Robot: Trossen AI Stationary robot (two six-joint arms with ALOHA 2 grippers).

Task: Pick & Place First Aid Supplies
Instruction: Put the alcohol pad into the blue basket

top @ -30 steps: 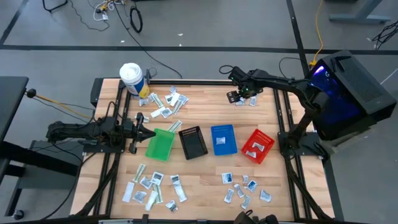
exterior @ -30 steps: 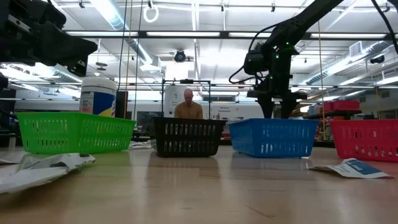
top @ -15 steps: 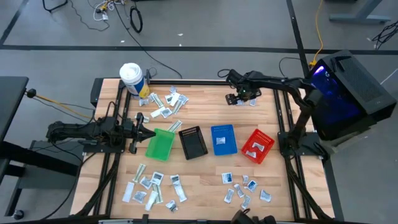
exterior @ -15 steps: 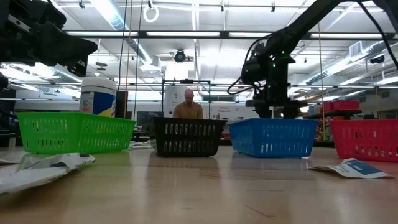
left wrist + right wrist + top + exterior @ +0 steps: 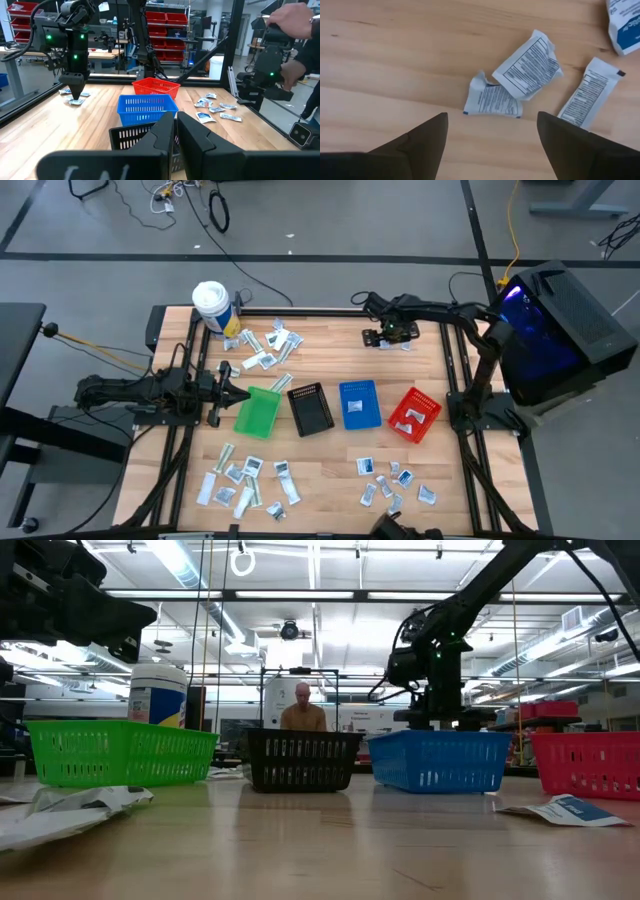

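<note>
Three small white sachets lie flat on the wood at the table's far right: a crumpled one [image 5: 492, 100], a printed one [image 5: 527, 62] and a narrow one [image 5: 587, 95]. My right gripper [image 5: 491, 116] points down just above them, open, one finger on each side of the crumpled sachet and touching nothing. The high view shows this gripper [image 5: 385, 337] over the same group, and the left wrist view shows it [image 5: 75, 92] above those sachets [image 5: 75, 101]. My left gripper [image 5: 175, 120] waits shut and level at the table's left, beside the green bin [image 5: 257, 412].
Green, black [image 5: 310, 408], blue [image 5: 360, 404] and red [image 5: 414, 414] bins stand in a row mid-table. Sachet piles lie far left [image 5: 262, 348], near left [image 5: 245, 485] and near right [image 5: 395, 483]. A white tub [image 5: 212, 305] stands at the far-left corner. A person's hand [image 5: 295, 20] shows beyond the table.
My right gripper has come down toward the sachets at the table's far right and has rolled a little about its own pointing line. The sachets have not moved.
</note>
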